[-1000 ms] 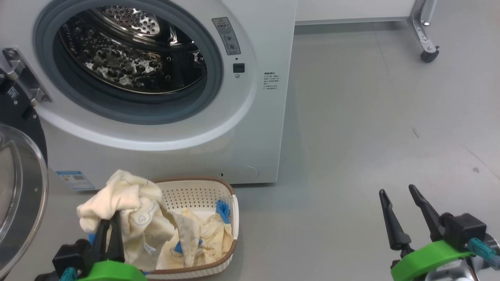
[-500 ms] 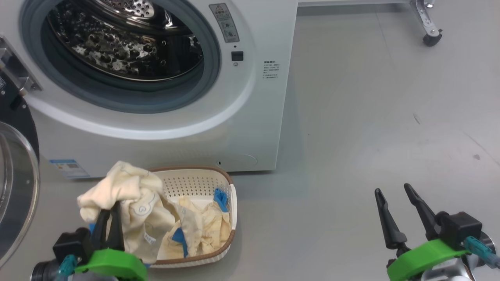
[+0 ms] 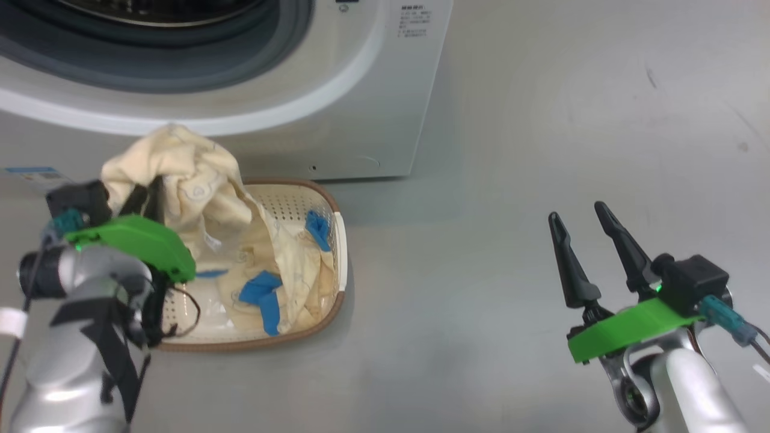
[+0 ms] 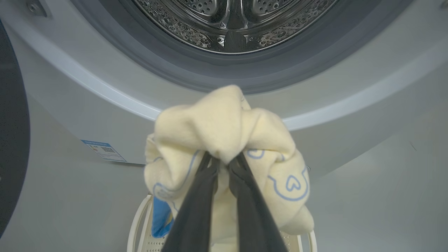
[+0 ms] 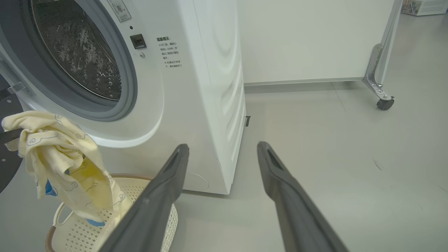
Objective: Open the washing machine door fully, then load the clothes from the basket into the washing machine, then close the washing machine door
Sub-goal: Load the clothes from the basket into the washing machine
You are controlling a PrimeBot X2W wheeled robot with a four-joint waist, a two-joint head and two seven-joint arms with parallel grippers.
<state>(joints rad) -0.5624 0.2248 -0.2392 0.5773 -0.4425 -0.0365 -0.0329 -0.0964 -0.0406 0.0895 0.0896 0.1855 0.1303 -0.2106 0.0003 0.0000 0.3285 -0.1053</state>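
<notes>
My left gripper [image 3: 147, 189] is shut on a pale-yellow garment [image 3: 180, 174], which hangs bunched above the cream basket [image 3: 340, 240]. In the left wrist view the gripper [image 4: 224, 159] pinches the garment [image 4: 224, 119] just below the washing machine's [image 4: 105, 98] open mouth and steel drum [image 4: 234, 24]. More clothes [image 3: 283, 270] with blue patches lie in the basket. The door's black rim [image 4: 12, 140] shows at the left edge, swung open. My right gripper [image 3: 576, 211] stands open over bare floor, right of the basket, holding nothing.
The washing machine [image 5: 210, 87] stands on a grey floor with a blue label [image 3: 30, 174] low on its front. Behind it is a white panel [image 5: 308, 38] on a metal leg with a caster [image 5: 385, 104]. Open floor lies right of the washer.
My left gripper has moved the garment lower and closer to the washer's opening. The head camera has tilted down, so the washer slid up the picture. The right gripper stays open.
</notes>
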